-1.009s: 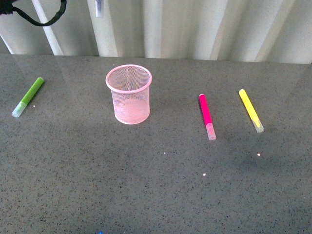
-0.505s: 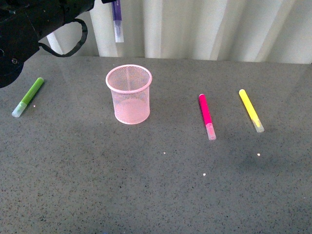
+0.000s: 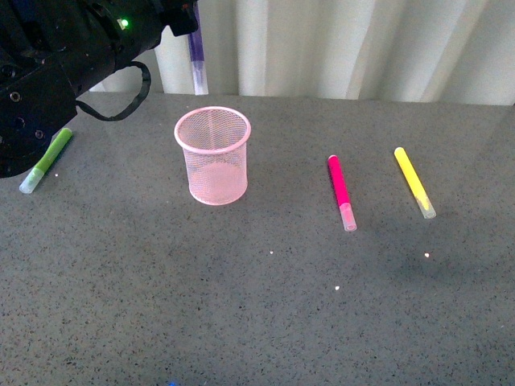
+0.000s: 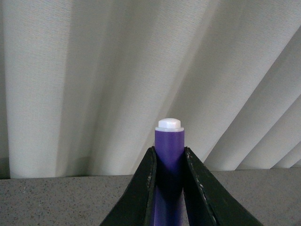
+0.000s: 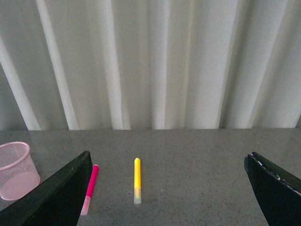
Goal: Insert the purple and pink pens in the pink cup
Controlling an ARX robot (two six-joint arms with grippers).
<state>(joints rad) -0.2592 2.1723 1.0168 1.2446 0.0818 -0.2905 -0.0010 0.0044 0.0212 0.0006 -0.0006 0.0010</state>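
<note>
The pink cup [image 3: 213,155] stands upright and empty left of the table's middle; it also shows at the edge of the right wrist view [image 5: 16,169]. My left gripper [image 3: 187,18] hangs above and just behind the cup's left rim, shut on the purple pen [image 3: 197,63], which points cap-down. In the left wrist view the purple pen [image 4: 169,155] sits clamped between the two black fingers [image 4: 146,188]. The pink pen [image 3: 341,192] lies flat to the right of the cup, seen again in the right wrist view [image 5: 90,187]. My right gripper [image 5: 167,188] is open, holding nothing.
A lime-green marker [image 3: 46,161] lies at the far left, partly under the left arm. A yellow marker [image 3: 414,182] lies right of the pink pen. Pale curtain folds [image 3: 346,48] run along the table's far edge.
My left arm has come down into the upper left of the front view, and the purple pen has dropped lower toward the cup's rim. Nothing on the table moved.
</note>
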